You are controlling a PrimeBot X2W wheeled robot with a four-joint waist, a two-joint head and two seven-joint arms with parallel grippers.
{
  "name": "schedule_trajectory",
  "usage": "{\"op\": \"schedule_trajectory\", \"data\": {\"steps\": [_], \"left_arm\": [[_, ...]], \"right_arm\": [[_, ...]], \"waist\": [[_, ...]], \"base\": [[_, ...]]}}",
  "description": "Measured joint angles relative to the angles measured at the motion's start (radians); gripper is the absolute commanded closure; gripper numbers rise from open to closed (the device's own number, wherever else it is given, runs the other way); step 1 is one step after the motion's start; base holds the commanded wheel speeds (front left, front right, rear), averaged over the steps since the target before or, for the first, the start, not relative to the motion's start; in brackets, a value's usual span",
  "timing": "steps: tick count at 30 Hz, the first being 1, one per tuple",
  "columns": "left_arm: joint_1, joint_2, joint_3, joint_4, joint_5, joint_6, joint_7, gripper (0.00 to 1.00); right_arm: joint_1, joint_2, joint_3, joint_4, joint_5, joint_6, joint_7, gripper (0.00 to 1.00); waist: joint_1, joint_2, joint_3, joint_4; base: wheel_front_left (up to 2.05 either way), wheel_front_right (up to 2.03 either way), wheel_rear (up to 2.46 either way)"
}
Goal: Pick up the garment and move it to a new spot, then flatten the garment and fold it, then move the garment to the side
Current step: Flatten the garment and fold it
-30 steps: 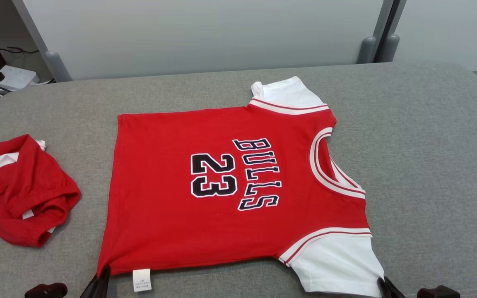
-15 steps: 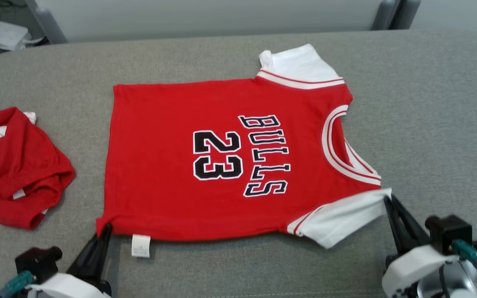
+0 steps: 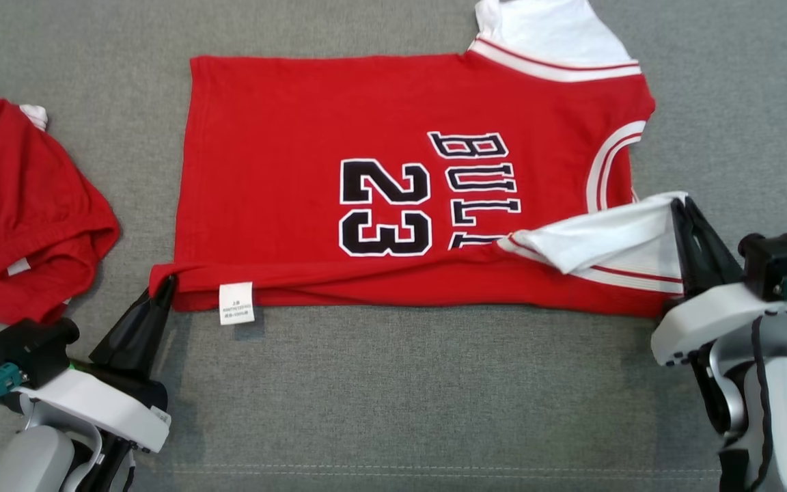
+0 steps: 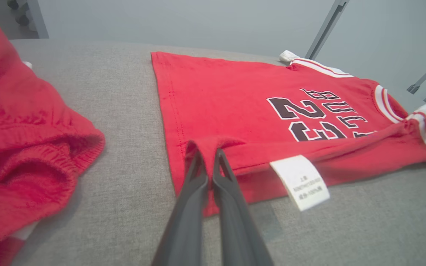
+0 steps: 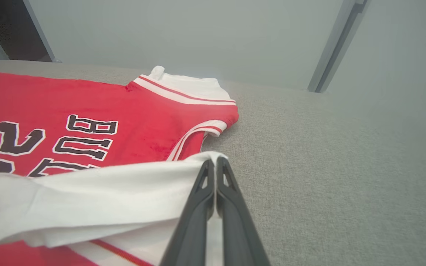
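Two grippers sit nearest the robot, each with its dark fingers pressed together on cloth: the left gripper (image 3: 167, 283) pinches the near hem corner of the red jersey (image 3: 284, 137), and the right gripper (image 3: 680, 205) pinches the edge of the near white sleeve (image 3: 598, 239). Held at both ends of the near side, the pair can carry that whole edge as one straight line, so this reads as the first lengthwise fold in hand. One near edge, raised and turned over the body, covers the lowest of the black lettering (image 3: 475, 174). One white care label (image 3: 236, 303) hangs out below it. One grey padded table (image 3: 400, 396) bears the jersey at centre, spread flat, collar toward the robot's right. One crumpled red garment (image 3: 31, 205) lies apart at the left, probably set aside. One far white sleeve (image 3: 557, 31) lies flat, not yet folded. Farthest stands one pale partition wall (image 5: 198, 33).
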Motion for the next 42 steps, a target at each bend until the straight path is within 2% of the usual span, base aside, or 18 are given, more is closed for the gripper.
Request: {"op": "schedule_trajectory", "data": {"steps": [13, 24, 25, 26, 27, 28, 36, 42], "left_arm": [[-0.066, 0.044, -0.048, -0.052, -0.008, 0.000, 0.000, 1.00], [-0.090, 0.045, -0.046, -0.074, -0.008, 0.000, 0.000, 1.00], [-0.090, 0.045, -0.046, -0.075, -0.008, 0.000, 0.000, 1.00], [-0.090, 0.045, -0.046, -0.077, -0.008, 0.000, 0.000, 0.71], [-0.091, 0.044, -0.045, -0.081, -0.008, 0.000, 0.000, 0.15], [-0.091, 0.043, -0.042, -0.084, -0.008, 0.000, 0.000, 0.00], [-0.082, -0.011, 0.054, -0.080, -0.004, 0.000, 0.000, 0.00], [0.005, -0.026, 0.067, -0.025, 0.014, 0.000, 0.000, 0.00]], "right_arm": [[-0.117, -0.003, -0.014, 0.077, -0.003, 0.000, -0.029, 1.00], [-0.182, -0.004, -0.028, 0.096, -0.009, 0.000, -0.029, 1.00], [-0.184, -0.004, -0.031, 0.108, -0.008, 0.000, -0.029, 0.60], [-0.184, -0.004, -0.035, 0.112, -0.008, 0.000, -0.029, 0.30], [-0.185, -0.004, -0.038, 0.116, -0.003, 0.000, -0.029, 0.00], [-0.188, -0.004, -0.041, 0.125, 0.003, 0.000, -0.031, 0.00], [-0.186, -0.007, -0.107, 0.148, 0.006, 0.000, -0.142, 0.00], [-0.055, -0.005, -0.066, 0.166, 0.058, 0.000, -0.188, 0.00]], "waist": [[0.0000, 0.0000, 0.094, 0.007], [0.0000, 0.0000, 0.115, 0.019], [0.0000, 0.0000, 0.116, 0.019], [0.0000, 0.0000, 0.117, 0.020], [0.0000, 0.0000, 0.117, 0.020], [0.0000, 0.0000, 0.116, 0.020], [0.0000, 0.0000, 0.068, 0.019], [0.0000, 0.0000, 0.015, 0.010]], "base": [[0.00, 0.00, 0.00], [0.00, 0.00, 0.00], [0.00, 0.00, 0.00], [0.00, 0.00, 0.00], [0.00, 0.00, 0.00], [0.00, 0.00, 0.00], [0.00, 0.00, 0.00], [0.00, 0.00, 0.00]]}}
